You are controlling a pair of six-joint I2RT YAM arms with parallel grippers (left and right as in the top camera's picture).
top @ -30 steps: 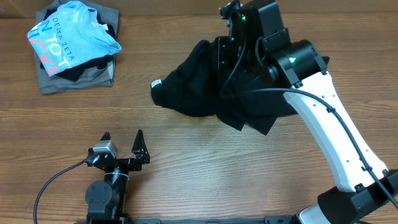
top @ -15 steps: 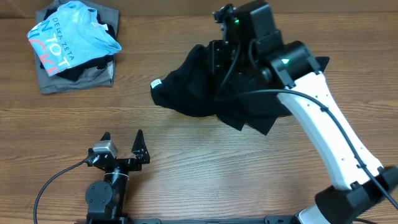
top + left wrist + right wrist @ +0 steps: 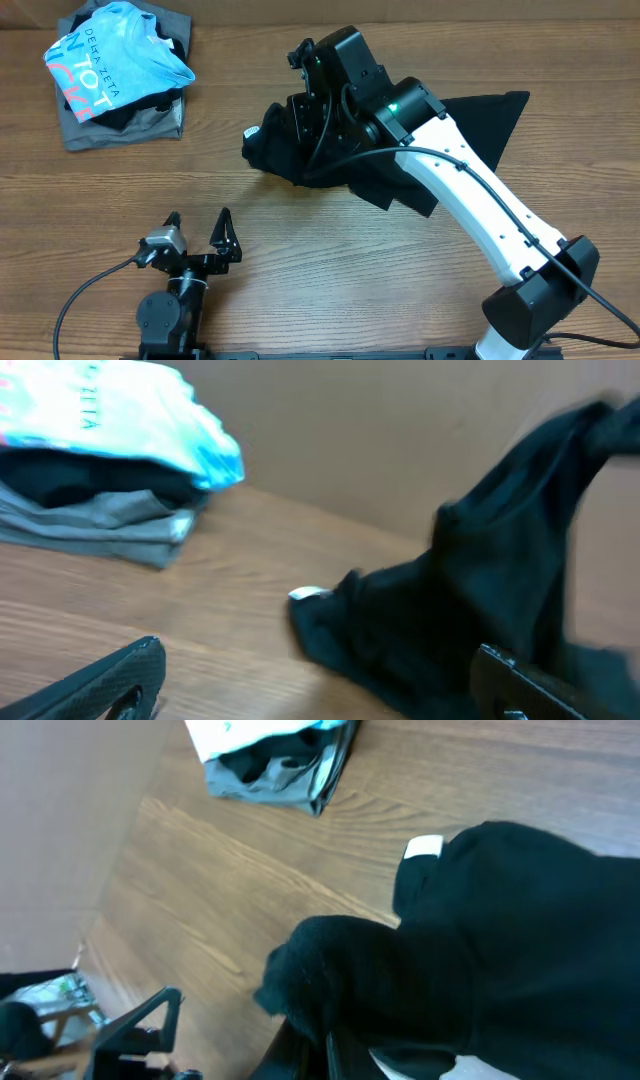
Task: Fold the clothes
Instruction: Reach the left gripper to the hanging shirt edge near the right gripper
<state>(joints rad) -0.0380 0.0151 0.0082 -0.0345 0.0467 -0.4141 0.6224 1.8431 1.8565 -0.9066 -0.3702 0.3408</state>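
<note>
A black garment [image 3: 400, 165] lies crumpled at the middle back of the wooden table, with a white label [image 3: 251, 132] at its left end. My right gripper [image 3: 312, 120] is shut on a bunched fold of it and holds that fold up above the table; the pinched cloth [image 3: 330, 980] takes up the lower right part of the right wrist view. My left gripper [image 3: 197, 232] is open and empty near the front left edge. In the left wrist view the black garment [image 3: 480, 600] hangs ahead to the right.
A stack of folded clothes [image 3: 120, 70], a light blue printed shirt on top of black and grey ones, sits at the back left corner; it also shows in the left wrist view [image 3: 100, 470]. Bare wood lies between my left gripper and the garment.
My right gripper has moved left across the table with the black cloth in it, dragging the fold toward the labelled end. The left arm has not moved.
</note>
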